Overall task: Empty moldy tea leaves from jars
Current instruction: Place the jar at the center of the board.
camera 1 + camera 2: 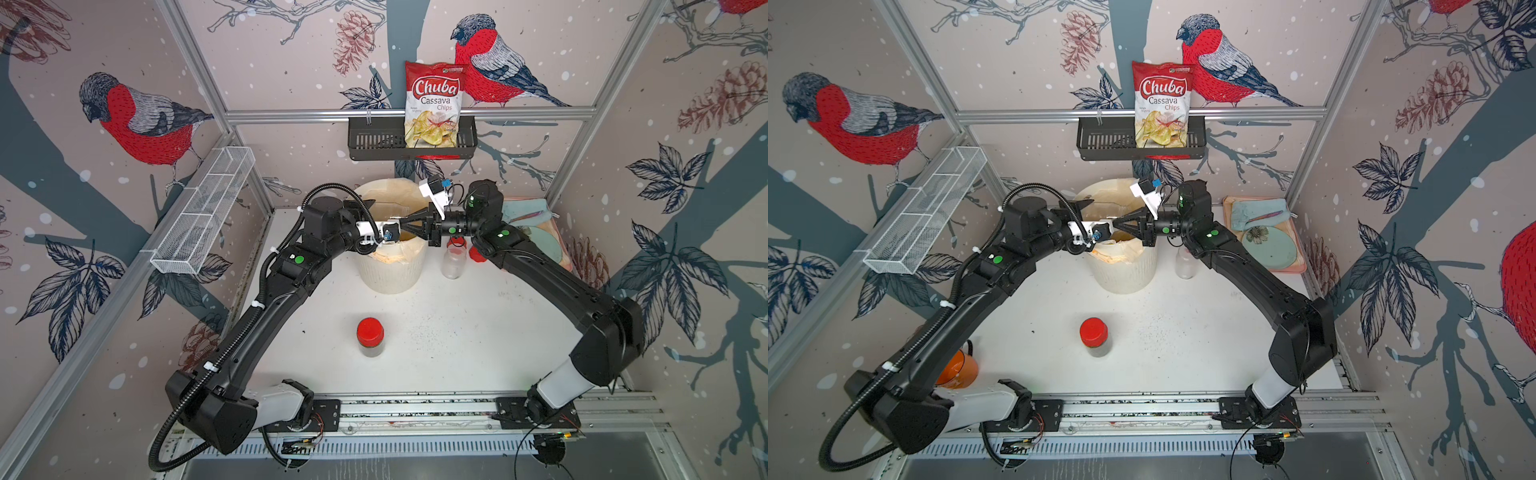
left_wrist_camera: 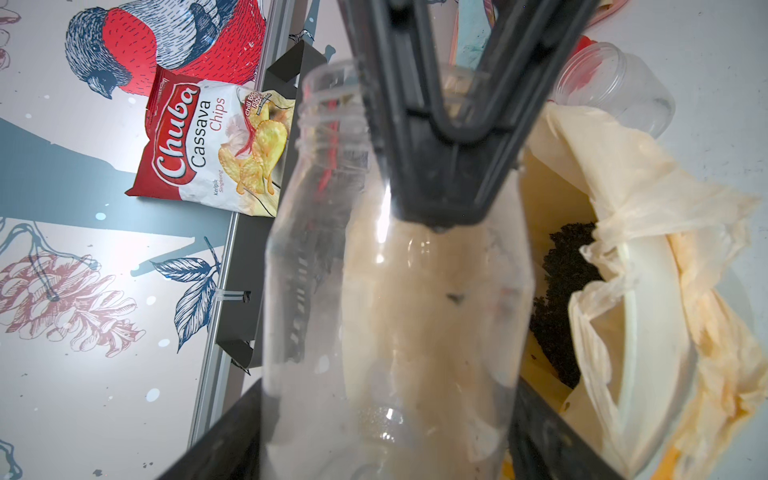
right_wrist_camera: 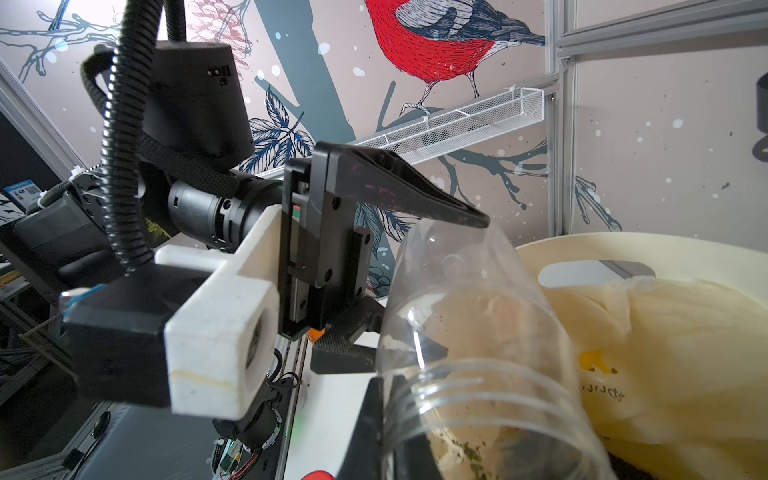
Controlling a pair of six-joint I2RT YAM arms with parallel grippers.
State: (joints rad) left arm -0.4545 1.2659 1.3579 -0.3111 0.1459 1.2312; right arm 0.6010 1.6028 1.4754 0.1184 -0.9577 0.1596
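In both top views your left gripper and right gripper meet tip to tip above the bin. Two jars stand on the surface. A capped jar with dark contents is out front, and an open jar, which looks empty, is just beside the bin. Two loose lids lie next to the open jar. Your right forearm passes right over those, so a careless pull-back could knock them.

From the left wrist, the held jar lies between the left gripper's fingers. You cannot tell whether they press on it or have let go. The right gripper looks closed on the jar's wall. The tea leaves sit as a dark heap inside the bag liner.

From the right wrist, the right fingers look pinched on the thin wall by the threaded mouth, one seemingly inside. That hold is narrow. If the left gripper has let go, the jar could pivot or drop into the bin. A few greenish bits cling inside the neck and could scatter if you carry it off mouth-down.

Your count is three jars, three lids showing, one bin and two grippers.
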